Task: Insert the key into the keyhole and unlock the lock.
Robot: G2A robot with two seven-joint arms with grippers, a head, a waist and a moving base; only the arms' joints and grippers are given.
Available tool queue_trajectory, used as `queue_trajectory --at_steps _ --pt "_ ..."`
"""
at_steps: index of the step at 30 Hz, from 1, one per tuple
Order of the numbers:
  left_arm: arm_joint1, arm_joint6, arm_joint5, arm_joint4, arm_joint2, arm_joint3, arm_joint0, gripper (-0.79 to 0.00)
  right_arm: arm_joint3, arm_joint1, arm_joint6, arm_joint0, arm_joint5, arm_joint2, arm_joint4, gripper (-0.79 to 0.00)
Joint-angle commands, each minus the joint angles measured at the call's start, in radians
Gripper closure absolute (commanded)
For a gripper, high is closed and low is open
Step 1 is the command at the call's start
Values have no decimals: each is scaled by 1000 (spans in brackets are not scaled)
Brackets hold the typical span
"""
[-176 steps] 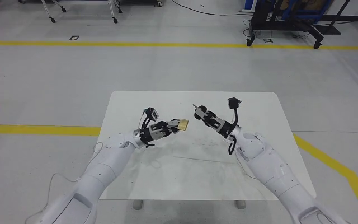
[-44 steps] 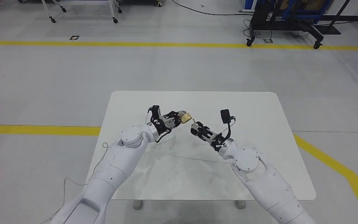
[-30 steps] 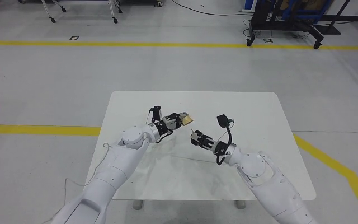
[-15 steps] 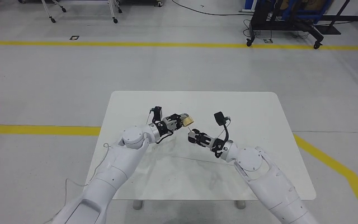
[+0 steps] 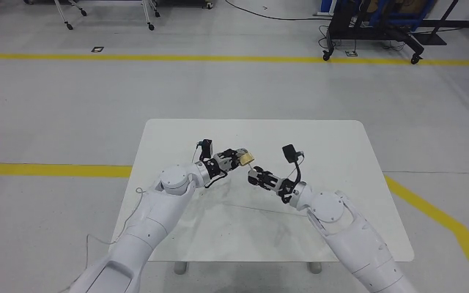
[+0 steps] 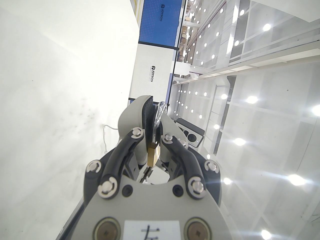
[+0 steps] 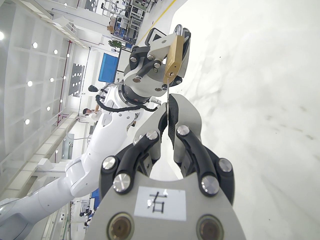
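Brass padlock [image 7: 173, 58] being clamped by left gripper [image 6: 155, 118] above white table [image 5: 330, 146] | key [image 7: 168, 92] being pinched by right gripper [image 7: 169, 108] | blade being held in line with keyhole [image 7: 170, 74], tip at its mouth.

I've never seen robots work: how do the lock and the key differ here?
The lock is a thick brass block; the key is a thin silvery blade. The left gripper holds the lock; the right gripper holds the key. Both are held above the table, meeting at the keyhole.
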Motion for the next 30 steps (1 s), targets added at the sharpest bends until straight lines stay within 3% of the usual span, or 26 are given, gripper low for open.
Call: queue_trajectory --at_steps 1,30 --pt "0 0 0 1 -2 -1 1 0 5 -1 0 4 2 -2 3 0" --pt "-2 -14 -2 78 -14 -29 11 0 15 -7 13 5 7 12 13 0"
